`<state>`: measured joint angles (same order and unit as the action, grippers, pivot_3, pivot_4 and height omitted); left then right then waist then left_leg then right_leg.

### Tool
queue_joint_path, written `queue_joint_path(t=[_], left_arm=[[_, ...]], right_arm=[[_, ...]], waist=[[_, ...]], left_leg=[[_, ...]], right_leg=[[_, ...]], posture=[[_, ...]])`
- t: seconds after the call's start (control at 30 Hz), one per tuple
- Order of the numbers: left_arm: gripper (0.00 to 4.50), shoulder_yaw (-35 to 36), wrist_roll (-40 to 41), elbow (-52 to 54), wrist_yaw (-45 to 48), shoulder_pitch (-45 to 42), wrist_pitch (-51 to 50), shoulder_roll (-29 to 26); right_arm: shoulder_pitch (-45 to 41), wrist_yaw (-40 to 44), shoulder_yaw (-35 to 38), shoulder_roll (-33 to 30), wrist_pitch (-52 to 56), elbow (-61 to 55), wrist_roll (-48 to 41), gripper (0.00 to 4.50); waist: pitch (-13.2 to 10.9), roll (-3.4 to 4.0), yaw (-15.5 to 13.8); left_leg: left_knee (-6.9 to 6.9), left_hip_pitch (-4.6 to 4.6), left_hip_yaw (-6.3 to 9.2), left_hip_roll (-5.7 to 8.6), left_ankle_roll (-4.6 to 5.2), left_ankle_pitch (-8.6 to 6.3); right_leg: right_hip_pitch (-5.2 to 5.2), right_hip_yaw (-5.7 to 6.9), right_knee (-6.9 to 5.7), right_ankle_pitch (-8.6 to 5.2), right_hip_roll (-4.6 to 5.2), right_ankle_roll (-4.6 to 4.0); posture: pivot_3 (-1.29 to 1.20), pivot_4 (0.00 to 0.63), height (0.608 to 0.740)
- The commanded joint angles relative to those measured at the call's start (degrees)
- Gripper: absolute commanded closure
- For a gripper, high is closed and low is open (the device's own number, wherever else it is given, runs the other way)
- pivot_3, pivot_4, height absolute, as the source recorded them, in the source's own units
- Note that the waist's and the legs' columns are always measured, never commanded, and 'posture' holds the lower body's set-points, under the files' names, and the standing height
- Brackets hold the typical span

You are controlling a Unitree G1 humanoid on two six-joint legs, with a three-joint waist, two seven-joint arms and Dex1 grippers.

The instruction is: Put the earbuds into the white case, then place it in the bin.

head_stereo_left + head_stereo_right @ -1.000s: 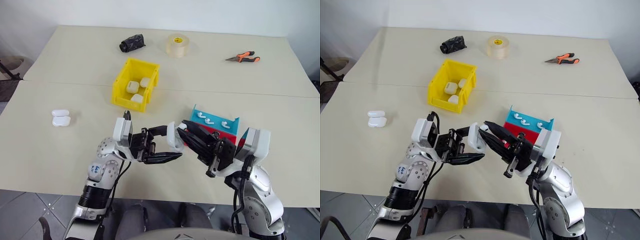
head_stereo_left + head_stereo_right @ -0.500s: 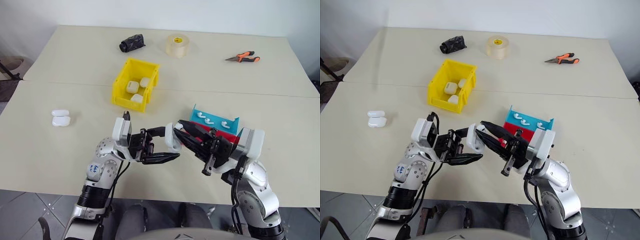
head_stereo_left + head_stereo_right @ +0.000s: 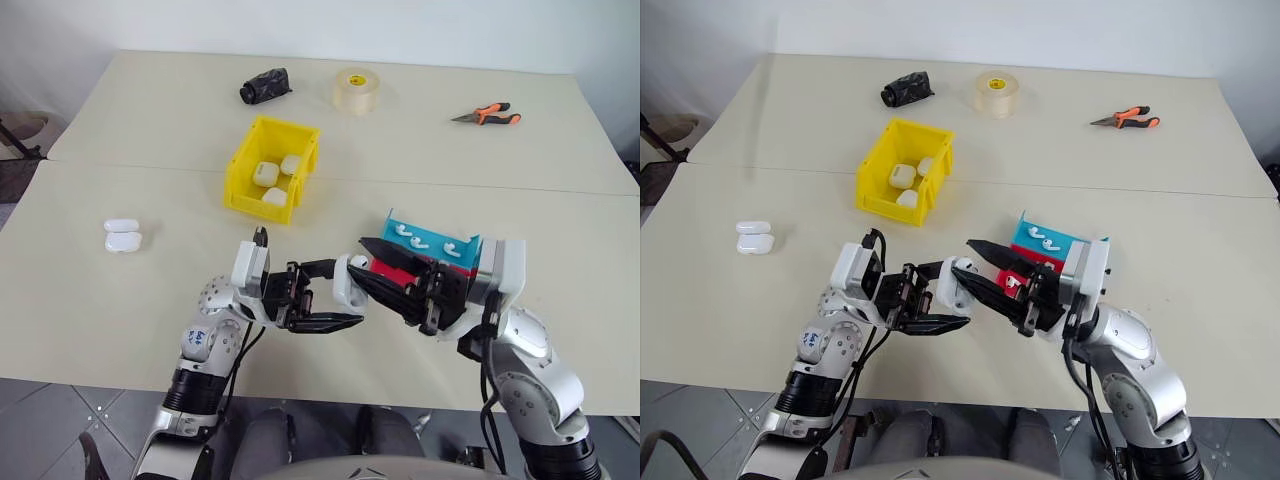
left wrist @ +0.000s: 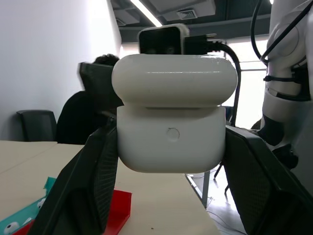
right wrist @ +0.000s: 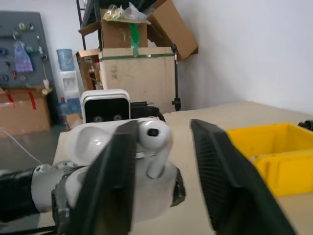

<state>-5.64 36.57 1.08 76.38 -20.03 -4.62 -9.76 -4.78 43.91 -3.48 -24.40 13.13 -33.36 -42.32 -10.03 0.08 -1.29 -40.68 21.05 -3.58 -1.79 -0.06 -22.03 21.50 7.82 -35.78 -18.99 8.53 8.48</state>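
My left gripper point(image 4: 171, 161) is clamped on the white case point(image 4: 171, 122), one black finger point(image 4: 83, 191) pressed against each of its sides. The lid sits open on top, with a small round button on the case's front. Below it lies the tan table point(image 4: 161, 205) with a red and blue tray point(image 4: 29, 218). Behind sits a person point(image 4: 83, 117).

White glossy earbud cases: five in all, with three in the yellow plastic bin point(image 3: 243, 170), one open on the table point(image 3: 122, 237), one held above the table point(image 3: 347, 280). Small white earbuds: three on the blue tray section point(image 3: 430, 241), one at the held case point(image 5: 152, 142). One each: black bundle point(image 3: 264, 86), tape roll point(image 3: 355, 89), orange-handled pliers point(image 3: 487, 115).
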Motion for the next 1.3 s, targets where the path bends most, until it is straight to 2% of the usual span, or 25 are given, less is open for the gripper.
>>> queue_joint_path(t=[0.03,0.17,0.2,0.33,0.47,0.63,0.73,0.87,1.0,1.07,1.17,1.3], left_arm=[[1.71,-0.72,1.29,2.54,-0.49,-3.24,1.81,2.67],[1.71,-0.28,0.96,2.15,-0.46,-3.14,2.35,2.89],[1.71,-0.2,0.86,2.05,-0.53,-3.05,2.55,2.97],[1.71,-0.08,0.31,1.81,-1.08,-2.43,3.01,2.83],[1.71,0.6,-1.72,0.25,-1.18,-1.24,4.57,1.06],[1.71,1.89,-4.15,-2.29,-1.21,0.2,8.58,-1.74],[1.71,1.91,-4.7,-2.75,-1.0,1.12,10.59,-2.37],[1.71,1.41,-6.12,-3.3,-2.55,1.15,12.17,-1.94],[1.71,0.9,-7.08,-3.48,-3.48,0.91,13.28,-1.59],[1.71,0.64,-7.19,-3.05,-3.94,0.96,13.34,-1.66],[1.71,-0.36,-8.71,-3.09,-4.79,0.65,13.46,-2.04],[1.71,-1.45,-8.93,-2.97,-5.29,0.0,13.34,-1.64]], right_arm=[[0.31,1.19,-1.84,-1.95,3.64,0.24,0.32,1.42],[-0.6,1.05,0.58,-3.6,4.31,-0.14,-1.69,0.12],[-0.65,1.12,1.17,-4.02,4.28,-0.14,-1.97,0.02],[-0.1,1.28,4.77,-5.63,4.35,-0.43,-3.97,0.02],[3.43,2.95,12.74,-9.9,4.2,-0.39,-5.89,0.02],[12.99,10.25,23.25,-15.65,-1.53,4.91,0.04,0.02],[18.69,17.25,28.89,-18.73,-9.01,14.14,6.24,0.02],[19.19,20.82,32.05,-21.54,-13.93,24.58,10.27,0.02],[14.9,22.13,30.07,-24.98,-11.61,27.0,11.44,0.02],[11.41,20.74,27.36,-28.13,-6.1,25.33,12.27,0.02],[0.35,16.46,19.18,-36.29,10.22,23.69,15.14,0.02],[-18.57,16.96,7.17,-42.0,29.08,24.96,16.27,0.02]], waist=[[0.0,0.0,0.03],[0.0,0.0,-0.06],[0.0,0.0,-0.06],[0.0,0.0,-0.05],[0.0,-0.01,-0.26],[-0.01,-0.01,-0.22],[0.0,-0.01,-0.23],[-0.01,-0.01,-0.22],[0.03,0.06,0.07],[0.04,0.09,0.22],[0.06,0.14,0.3],[0.06,0.16,-0.07]], left_leg=[[0.0,0.0,0.0,0.0,0.0,0.0],[0.0,0.01,0.0,0.0,0.0,0.0],[-0.01,0.02,0.0,0.0,0.0,0.0],[-0.02,0.02,0.0,0.0,0.0,0.0],[-0.03,0.04,0.01,0.02,0.02,-0.01],[0.01,0.04,-0.02,0.02,0.04,-0.02],[0.03,0.01,-0.08,0.02,0.04,-0.02],[0.02,0.0,-0.14,0.02,0.06,-0.02],[0.04,-0.06,-0.2,-0.01,0.06,-0.02],[0.05,-0.1,-0.21,-0.04,0.06,-0.02],[0.01,-0.08,-0.2,-0.04,0.06,-0.02],[-0.1,0.01,-0.1,-0.04,0.06,-0.02]], right_leg=[[0.0,0.0,0.0,0.0,0.0,0.0],[0.0,0.0,0.0,0.0,0.0,0.0],[0.0,0.0,0.01,0.0,0.0,0.0],[0.0,0.0,0.01,0.0,0.0,0.0],[0.0,0.0,0.01,0.0,0.02,0.0],[-0.02,0.0,0.07,0.0,0.01,0.0],[-0.02,-0.02,0.09,0.0,0.01,0.0],[-0.04,-0.06,0.14,0.03,0.02,0.05],[-0.04,-0.07,0.14,0.03,0.01,0.06],[-0.04,-0.07,0.12,0.03,-0.01,0.06],[-0.02,-0.09,0.1,0.03,0.0,0.06],[0.0,-0.05,0.06,0.03,0.0,0.05]], posture=[[0.0,0.15,0.74],[0.0,0.15,0.74],[0.0,0.15,0.74],[0.0,0.15,0.74],[0.0,0.15,0.74],[0.0,0.15,0.74],[0.0,0.15,0.74],[0.0,0.15,0.74],[0.0,0.15,0.74],[0.0,0.15,0.74],[0.0,0.15,0.74],[0.0,0.15,0.74]])
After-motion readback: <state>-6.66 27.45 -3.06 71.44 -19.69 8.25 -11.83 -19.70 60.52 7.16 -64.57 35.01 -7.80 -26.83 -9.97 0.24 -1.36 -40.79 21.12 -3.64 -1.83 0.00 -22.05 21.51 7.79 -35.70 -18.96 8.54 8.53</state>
